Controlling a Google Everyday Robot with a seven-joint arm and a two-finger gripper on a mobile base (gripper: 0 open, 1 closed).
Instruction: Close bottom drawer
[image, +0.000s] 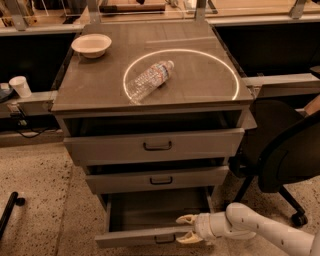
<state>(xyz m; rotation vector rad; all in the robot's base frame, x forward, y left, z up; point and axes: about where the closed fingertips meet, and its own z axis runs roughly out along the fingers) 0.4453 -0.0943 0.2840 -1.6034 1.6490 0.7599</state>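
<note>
The bottom drawer is pulled far out from the grey cabinet, its inside bare and its small dark handle on the slim front panel. My gripper is open at the drawer's front right corner. One finger reaches over the front panel's top edge and the other finger lies against the panel's face near the handle. My white arm comes in from the lower right. The middle drawer and the top drawer stand slightly out.
A clear plastic bottle lies on the cabinet top beside a white bowl. A black office chair stands to the right of the cabinet. A paper cup sits on a ledge at the left. A dark pole lies on the speckled floor.
</note>
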